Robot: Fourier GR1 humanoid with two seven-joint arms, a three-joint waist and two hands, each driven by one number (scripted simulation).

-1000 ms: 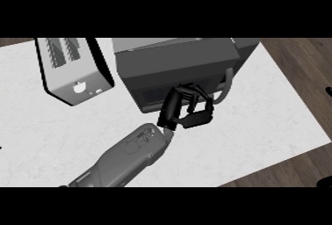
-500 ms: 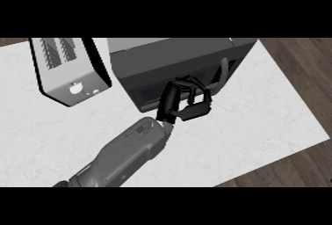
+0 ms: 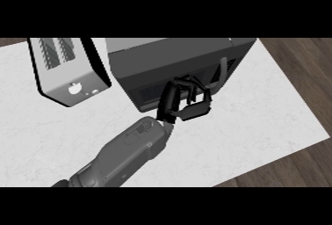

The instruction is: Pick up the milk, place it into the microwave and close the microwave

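The dark microwave [image 3: 170, 57] stands at the back of the white counter [image 3: 58, 132], and its door faces me with a vertical bar handle [image 3: 223, 72] near its right side. My left hand [image 3: 185, 100] lies against the lower front of the door, left of the handle, with its fingers curled and holding nothing. Its grey forearm [image 3: 123, 154] comes in from the lower left. No milk shows anywhere in view. The right hand is out of view.
A silver toaster [image 3: 68, 72] stands just left of the microwave at the back left. The counter's right edge [image 3: 304, 110] runs diagonally, with wooden floor [image 3: 304, 57] beyond it and at the lower right.
The left hand has moved a little up and in against the microwave's door front, and the forearm followed. The toaster has stayed put.
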